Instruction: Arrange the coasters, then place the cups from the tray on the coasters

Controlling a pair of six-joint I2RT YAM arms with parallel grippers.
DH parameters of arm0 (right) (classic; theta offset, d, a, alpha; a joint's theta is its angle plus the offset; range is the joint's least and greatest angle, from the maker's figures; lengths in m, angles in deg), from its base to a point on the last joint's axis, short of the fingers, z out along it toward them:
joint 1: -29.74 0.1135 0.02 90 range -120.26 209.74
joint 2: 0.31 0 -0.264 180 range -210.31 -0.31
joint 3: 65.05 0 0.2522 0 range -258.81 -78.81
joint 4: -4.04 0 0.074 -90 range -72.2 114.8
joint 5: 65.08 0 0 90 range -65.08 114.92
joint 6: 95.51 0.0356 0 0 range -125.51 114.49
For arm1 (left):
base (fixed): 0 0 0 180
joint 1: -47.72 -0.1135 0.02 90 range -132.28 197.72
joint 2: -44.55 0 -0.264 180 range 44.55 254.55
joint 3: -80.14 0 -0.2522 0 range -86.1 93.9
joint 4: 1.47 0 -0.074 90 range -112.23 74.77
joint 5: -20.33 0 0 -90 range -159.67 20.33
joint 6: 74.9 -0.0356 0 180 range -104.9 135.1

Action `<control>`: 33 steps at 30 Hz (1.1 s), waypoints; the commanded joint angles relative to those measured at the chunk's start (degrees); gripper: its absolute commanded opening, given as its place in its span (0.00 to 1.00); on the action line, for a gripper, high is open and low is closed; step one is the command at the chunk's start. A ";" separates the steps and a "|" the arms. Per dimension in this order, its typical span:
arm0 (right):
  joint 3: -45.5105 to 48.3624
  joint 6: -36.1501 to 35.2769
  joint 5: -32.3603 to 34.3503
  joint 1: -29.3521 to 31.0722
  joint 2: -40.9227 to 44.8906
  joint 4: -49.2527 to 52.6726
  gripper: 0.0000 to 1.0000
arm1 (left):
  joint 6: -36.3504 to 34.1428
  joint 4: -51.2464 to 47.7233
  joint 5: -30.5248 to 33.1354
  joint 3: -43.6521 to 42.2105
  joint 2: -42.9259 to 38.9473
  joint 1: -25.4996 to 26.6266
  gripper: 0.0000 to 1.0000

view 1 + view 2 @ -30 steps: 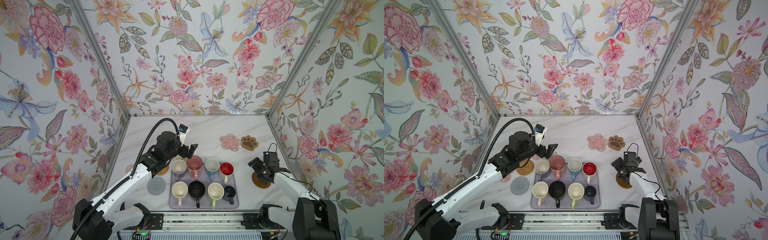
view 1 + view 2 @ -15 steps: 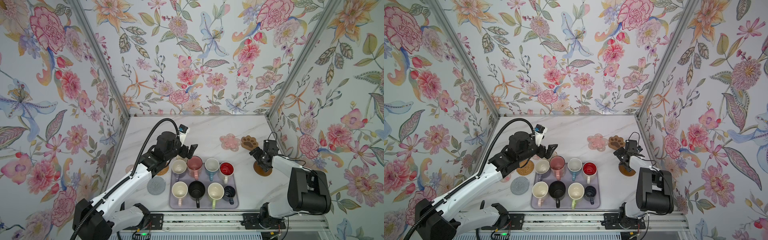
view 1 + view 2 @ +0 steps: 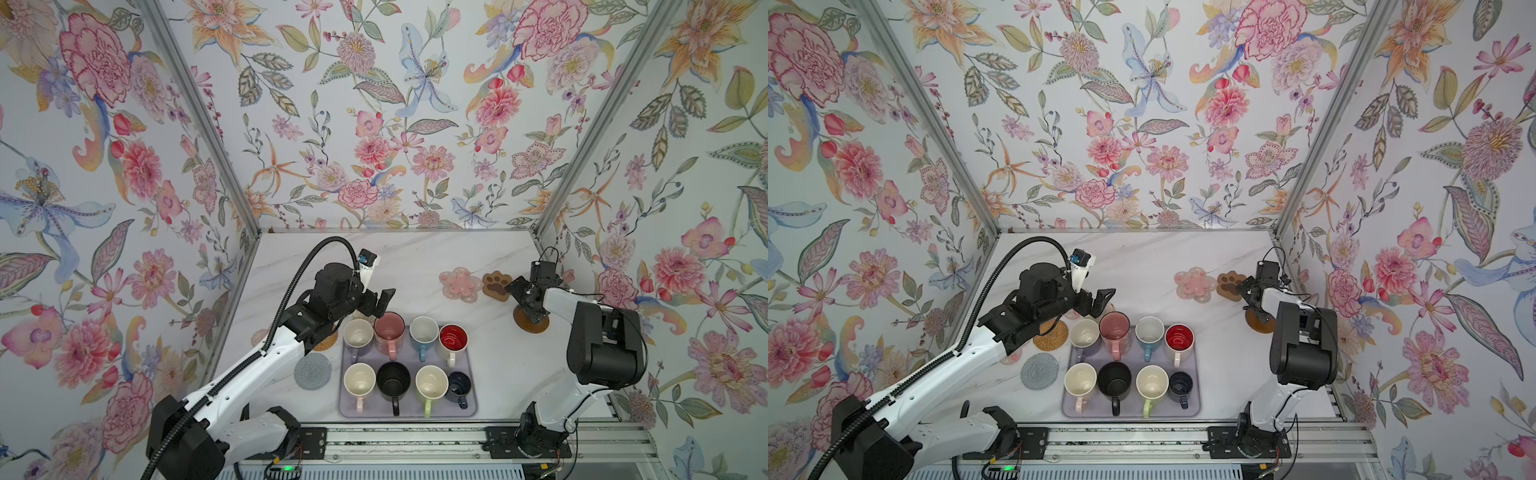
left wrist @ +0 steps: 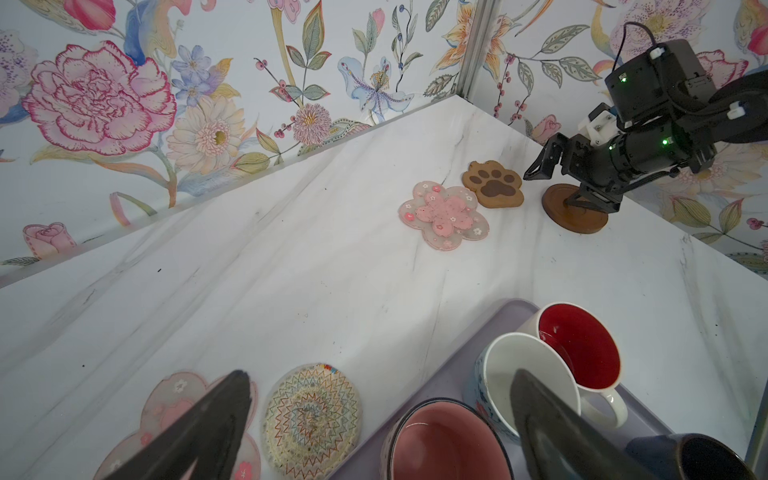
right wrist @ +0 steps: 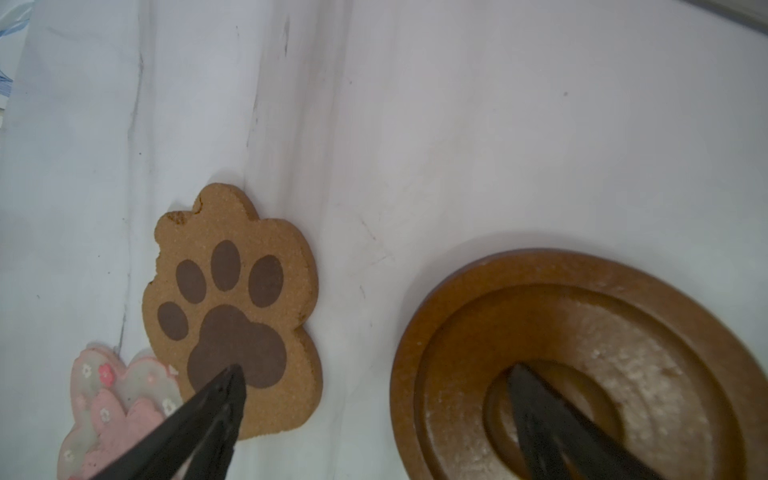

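Several cups stand on the lavender tray (image 3: 409,412), among them the pink cup (image 3: 389,328) and the white cup with a red inside (image 3: 452,337). My left gripper (image 4: 380,374) hangs open over the tray's far left corner, above a beige woven coaster (image 4: 311,419) and a pink flower coaster (image 4: 174,399). My right gripper (image 5: 377,369) is open and low. One finger is over the paw coaster (image 5: 232,299), the other on the middle of the brown disc coaster (image 5: 582,353). A second pink flower coaster (image 3: 460,284) lies beside the paw.
Left of the tray lie a grey knitted coaster (image 3: 313,371) and a tan rattan coaster (image 3: 1050,334), which my left arm partly covers. A third pink flower coaster (image 3: 1011,357) peeks out under that arm. Flowered walls close in three sides of the white marble table (image 3: 415,257).
My right gripper has moved toward the back of the table, and the brown disc coaster has slid back with it, closer to the paw coaster. The left arm has not moved.
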 commanded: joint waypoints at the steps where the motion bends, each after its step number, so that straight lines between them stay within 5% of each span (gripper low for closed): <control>1: -2.71 -0.95 1.56 -0.96 -2.97 2.27 0.99 | -1.18 -0.36 1.52 -0.31 0.30 0.60 0.99; 23: -20.28 -2.36 2.22 -1.97 -15.88 5.60 0.99 | -0.39 0.64 1.89 -0.31 0.08 0.60 0.99; 33: -24.60 -3.00 1.46 -0.92 -18.44 6.46 0.99 | 5.64 3.03 2.90 -2.51 -3.51 0.59 0.99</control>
